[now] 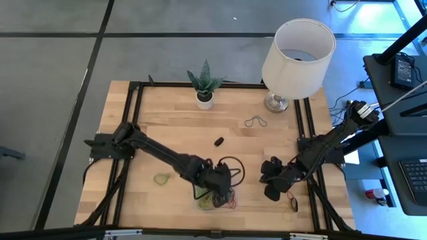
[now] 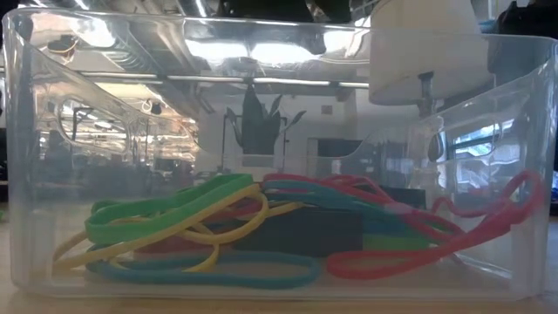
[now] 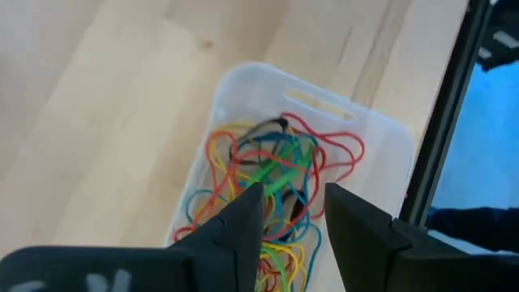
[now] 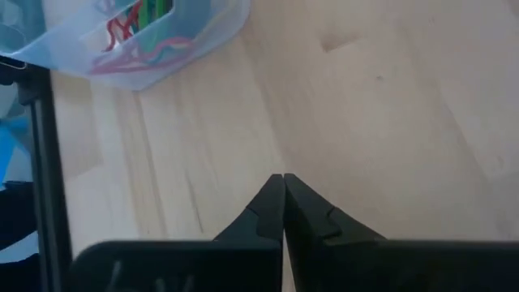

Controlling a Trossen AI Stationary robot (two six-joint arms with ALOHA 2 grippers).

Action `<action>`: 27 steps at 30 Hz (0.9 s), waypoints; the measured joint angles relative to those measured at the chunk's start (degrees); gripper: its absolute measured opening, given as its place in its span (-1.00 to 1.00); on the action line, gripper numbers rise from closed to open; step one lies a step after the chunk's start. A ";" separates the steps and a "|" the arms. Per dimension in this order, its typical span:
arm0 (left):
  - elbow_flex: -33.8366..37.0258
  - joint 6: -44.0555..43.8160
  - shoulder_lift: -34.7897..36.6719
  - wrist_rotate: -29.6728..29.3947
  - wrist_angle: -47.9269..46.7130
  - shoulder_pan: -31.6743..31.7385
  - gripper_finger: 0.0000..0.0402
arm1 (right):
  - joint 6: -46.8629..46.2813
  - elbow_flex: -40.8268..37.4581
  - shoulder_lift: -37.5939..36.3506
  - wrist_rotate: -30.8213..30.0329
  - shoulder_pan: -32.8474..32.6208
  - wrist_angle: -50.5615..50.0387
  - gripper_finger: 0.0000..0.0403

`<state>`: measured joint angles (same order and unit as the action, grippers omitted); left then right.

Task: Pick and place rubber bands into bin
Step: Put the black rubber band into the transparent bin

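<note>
The clear bin (image 1: 212, 199) sits at the table's near edge and holds a tangle of red, green, yellow, orange and blue rubber bands (image 3: 272, 174), seen side-on in the low view (image 2: 218, 227) around a black block (image 2: 301, 234). My left gripper (image 3: 293, 199) is open just above the bin's pile, also seen from above (image 1: 220, 181). My right gripper (image 4: 284, 180) is shut over bare wood to the bin's right (image 1: 270, 183). Loose bands lie flat on the table: a green one (image 1: 161, 179), a grey one (image 1: 255, 122) and a reddish one (image 1: 291, 202).
A white lamp (image 1: 297, 50) and a small potted plant (image 1: 205, 85) stand along the far edge. A small black chunky piece (image 1: 218, 141) lies mid-table. Black frame rails (image 1: 127, 153) run down both sides. There is bare wood between the plant and the bin.
</note>
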<state>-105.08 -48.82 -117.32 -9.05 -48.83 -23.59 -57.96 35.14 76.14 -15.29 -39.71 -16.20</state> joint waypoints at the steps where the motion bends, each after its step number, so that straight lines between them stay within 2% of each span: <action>1: 0.00 0.09 0.18 0.23 -0.16 0.52 -0.39 | -0.49 0.00 0.00 0.01 0.01 0.31 -0.97; 5: 0.00 5.44 0.24 0.96 -0.43 2.54 -0.51 | -0.33 0.00 0.00 -0.04 0.03 0.89 -0.97; 10: 0.00 16.10 0.24 3.25 -0.80 4.01 -0.91 | -0.46 0.00 0.00 -0.06 0.12 3.22 -0.97; 16: 1.79 26.59 1.52 2.98 -2.29 5.24 -0.99 | -1.36 0.00 0.00 -3.49 0.12 5.39 -0.97; 20: 8.25 30.30 6.17 3.16 -1.82 6.94 -0.99 | -3.91 0.00 0.00 -7.86 0.38 5.70 -0.98; 22: 13.62 31.70 10.27 3.16 0.09 7.75 -0.99 | -5.11 0.62 0.00 -8.61 1.18 5.31 -0.99; 27: 30.93 32.69 24.37 4.17 12.57 10.19 -0.99 | -3.99 4.27 0.00 -8.67 5.90 2.88 -0.99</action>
<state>-74.15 -16.12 -92.95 -4.89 -36.26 -13.40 -61.95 39.41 76.14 -23.97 -33.81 -13.32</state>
